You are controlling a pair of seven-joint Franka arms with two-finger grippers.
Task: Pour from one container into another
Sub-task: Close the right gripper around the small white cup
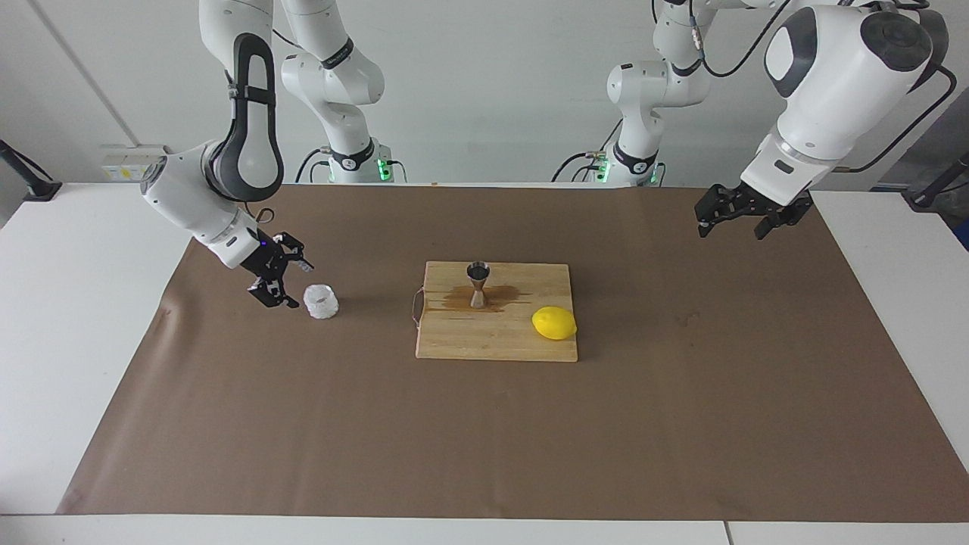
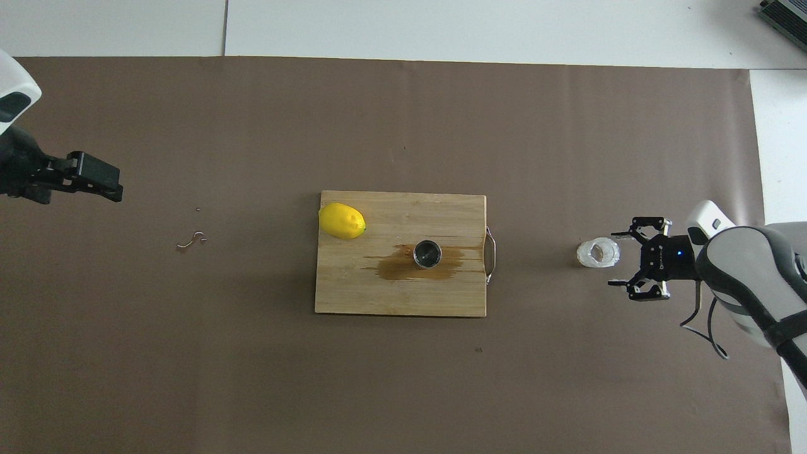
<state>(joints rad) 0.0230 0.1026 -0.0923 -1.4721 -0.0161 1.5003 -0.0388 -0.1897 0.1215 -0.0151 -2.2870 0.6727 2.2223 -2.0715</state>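
Landmark: rectangular wooden cutting board (image 1: 496, 322) w/ thin wire handle, mid brown paper sheet (image 1: 484, 454) on white counter (image 1: 68, 303).

Small shiny metal hourglass jigger (image 1: 478, 284) upright on the board, on its half nearer the robots; dark mouth up; stands in a brown wet stain (image 2: 403, 268); yellow lemon (image 1: 554, 323) also on the board, at its corner toward left arm's end, farther from robots than jigger, apart from it.

Small squat whitish translucent cup w/ crinkled wall (image 1: 321, 300) off the board, on the paper toward right arm's end, upright, abt level w/ jigger.

Right hand (image 1: 286, 281) low, just beside cup on the side away from the board; fingers spread wide, holding nothing; not round the cup, not touching as far as can be told.

Left hand (image 1: 733, 216) raised over paper, well off the board toward left arm's end; open, empty; moving up and away from the board.

Few small drips (image 2: 191, 239) on paper betw. board and left hand.
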